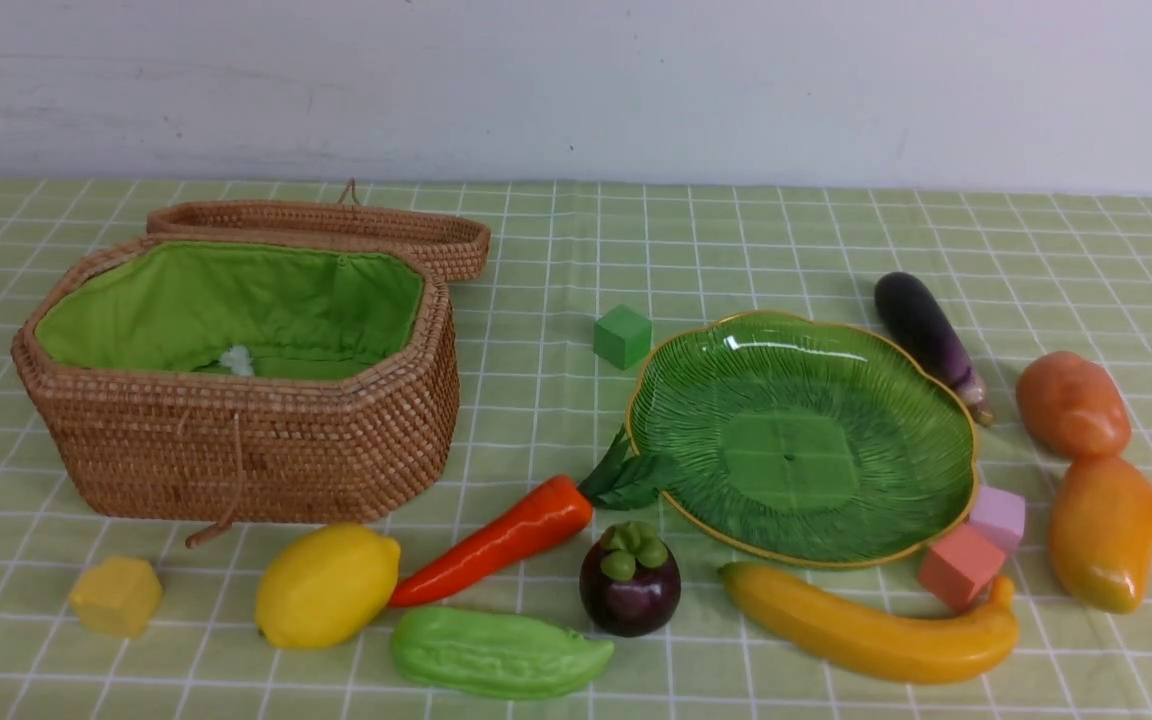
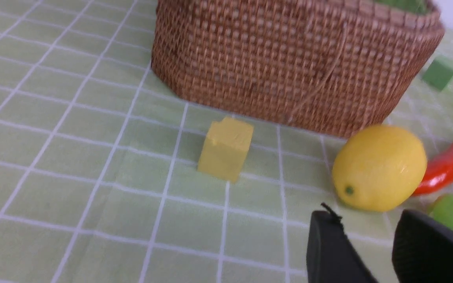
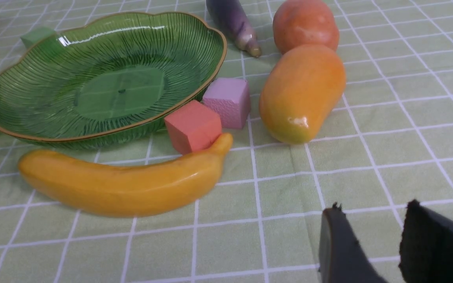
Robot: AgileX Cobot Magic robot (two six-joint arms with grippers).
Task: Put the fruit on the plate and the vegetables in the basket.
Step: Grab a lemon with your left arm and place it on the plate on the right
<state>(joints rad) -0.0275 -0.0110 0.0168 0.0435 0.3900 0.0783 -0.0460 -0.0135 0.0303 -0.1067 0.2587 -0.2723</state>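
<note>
The wicker basket (image 1: 236,440) stands at the left with its lid back and only a small white item on the green lining inside. Right of it lies the green plate (image 1: 801,435), bare. In front sit the lemon (image 1: 326,585), carrot (image 1: 506,540), gourd (image 1: 496,652), mangosteen (image 1: 629,580) and banana (image 1: 871,630). Eggplant (image 1: 926,330), potato (image 1: 1071,405) and mango (image 1: 1104,530) lie right of the plate. My left gripper (image 2: 368,220) hangs open and empty, short of the lemon (image 2: 380,167). Open and empty too, my right gripper (image 3: 372,210) hovers over bare cloth near the mango (image 3: 301,92) and banana (image 3: 124,184).
Foam blocks are scattered about: yellow (image 1: 116,597) before the basket, green (image 1: 622,336) behind the plate, pink (image 1: 958,565) and lilac (image 1: 998,517) against the plate's near right rim. A white wall runs along the back of the checked tablecloth.
</note>
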